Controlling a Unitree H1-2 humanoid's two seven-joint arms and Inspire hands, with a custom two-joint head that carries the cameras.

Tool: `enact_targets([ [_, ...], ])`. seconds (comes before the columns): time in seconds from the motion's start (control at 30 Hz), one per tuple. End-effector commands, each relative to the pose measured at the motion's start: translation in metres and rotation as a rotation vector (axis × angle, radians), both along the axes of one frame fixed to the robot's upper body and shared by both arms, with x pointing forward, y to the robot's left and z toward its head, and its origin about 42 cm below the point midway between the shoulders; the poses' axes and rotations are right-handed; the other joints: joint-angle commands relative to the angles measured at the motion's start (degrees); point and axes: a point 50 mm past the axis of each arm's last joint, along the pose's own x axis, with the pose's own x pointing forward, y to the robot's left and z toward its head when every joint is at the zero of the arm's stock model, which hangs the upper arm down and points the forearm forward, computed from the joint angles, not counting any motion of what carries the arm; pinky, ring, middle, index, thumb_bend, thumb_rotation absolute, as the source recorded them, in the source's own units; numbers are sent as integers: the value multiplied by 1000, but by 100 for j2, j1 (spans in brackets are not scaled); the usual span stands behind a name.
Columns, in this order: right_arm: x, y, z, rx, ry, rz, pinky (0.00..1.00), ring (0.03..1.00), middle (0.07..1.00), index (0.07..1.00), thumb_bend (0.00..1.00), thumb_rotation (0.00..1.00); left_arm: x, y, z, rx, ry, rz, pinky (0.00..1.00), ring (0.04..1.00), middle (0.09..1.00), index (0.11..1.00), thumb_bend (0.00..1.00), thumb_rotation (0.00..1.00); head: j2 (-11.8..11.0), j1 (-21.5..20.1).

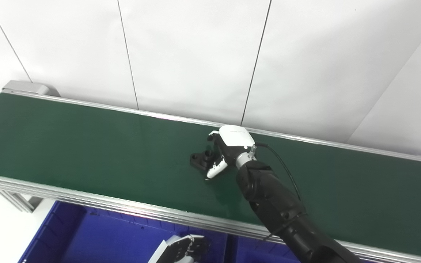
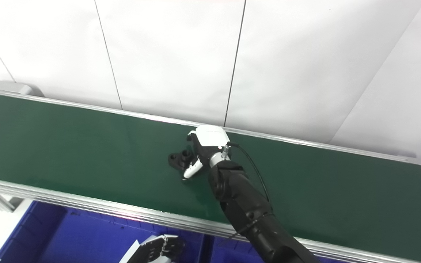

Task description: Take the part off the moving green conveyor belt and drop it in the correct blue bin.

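A black part (image 1: 200, 159) with a small upright cylinder lies on the green conveyor belt (image 1: 86, 146), near its middle. My right hand (image 1: 222, 151) reaches over the belt and rests at the part's right end. Its fingers (image 1: 212, 137) are on the far side and its thumb (image 1: 215, 170) on the near side, spread apart around the part. The part lies flat on the belt. My left hand (image 1: 185, 250) hangs low at the picture's bottom edge over a blue bin (image 1: 97, 237), holding nothing, fingers loosely curled.
The belt's aluminium rails (image 1: 122, 208) run along the near and far sides. A second blue bin (image 1: 258, 252) sits to the right of the first, below the near rail. A white panelled wall (image 1: 196, 54) stands behind the belt.
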Motion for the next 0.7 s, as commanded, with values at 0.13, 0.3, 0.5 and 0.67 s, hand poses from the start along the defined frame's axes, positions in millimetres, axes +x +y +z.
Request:
enact_targets([
  [0.13, 1, -2, -1, -58, -31, 50, 264, 326, 481, 525, 545, 2, 6, -2, 10, -31, -48, 21, 654, 709, 739, 716, 885, 561, 35, 13],
  [0.3, -4, -10, -2, -119, -74, 76, 380, 427, 450, 495, 531, 2, 6, -2, 10, -39, -45, 23, 652, 708, 739, 720, 878, 544, 35, 13],
  [0.5, -9, -20, 0, -180, -87, 101, 485, 506, 465, 499, 527, 2, 7, -3, 11, -42, -47, 24, 669, 718, 742, 731, 885, 549, 80, -14],
  [0.67, -13, -30, -3, -231, -90, 113, 429, 448, 462, 498, 527, 3, 7, -3, 12, -43, -51, 27, 666, 715, 743, 733, 886, 543, 110, -13],
])
